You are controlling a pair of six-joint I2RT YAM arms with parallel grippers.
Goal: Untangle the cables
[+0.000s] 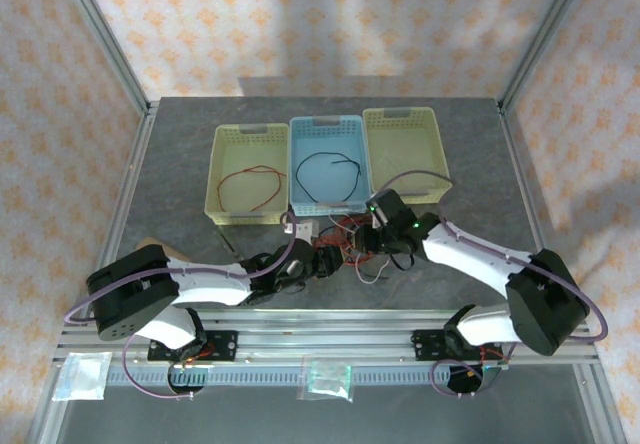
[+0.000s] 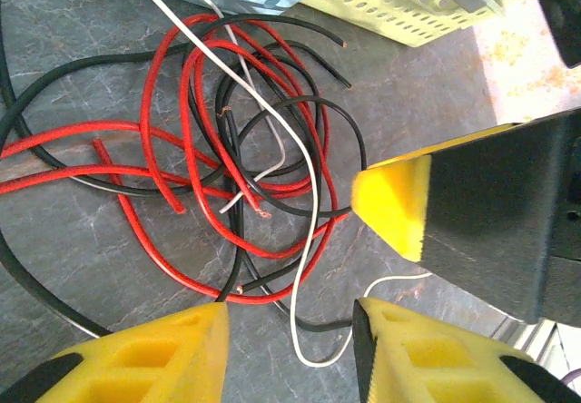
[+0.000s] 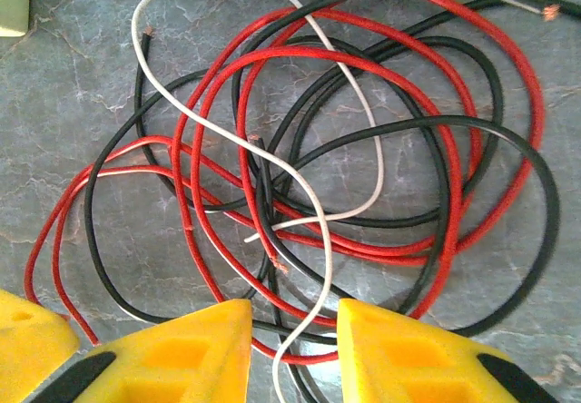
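The cables [image 1: 356,252] lie in a loose tangle of red, black and pale white wires on the grey table, just in front of the baskets. In the left wrist view the tangle [image 2: 245,149] spreads ahead of my left gripper [image 2: 290,353], which is open just above the table. A white wire [image 2: 292,311] loops between its fingers untouched. My right gripper [image 3: 293,353] is open too, low over the tangle [image 3: 318,167], with a white wire [image 3: 327,276], a red one and a black one passing through its gap. Both grippers [image 1: 325,261] [image 1: 375,239] face each other across the tangle.
Three baskets stand behind the tangle. The left yellow basket [image 1: 222,154] holds a red wire [image 1: 250,179], and the blue basket [image 1: 300,139] holds a black wire [image 1: 330,176]. The other yellow basket [image 1: 403,124] stands on the right. The right gripper's finger [image 2: 392,205] crowds the left wrist view.
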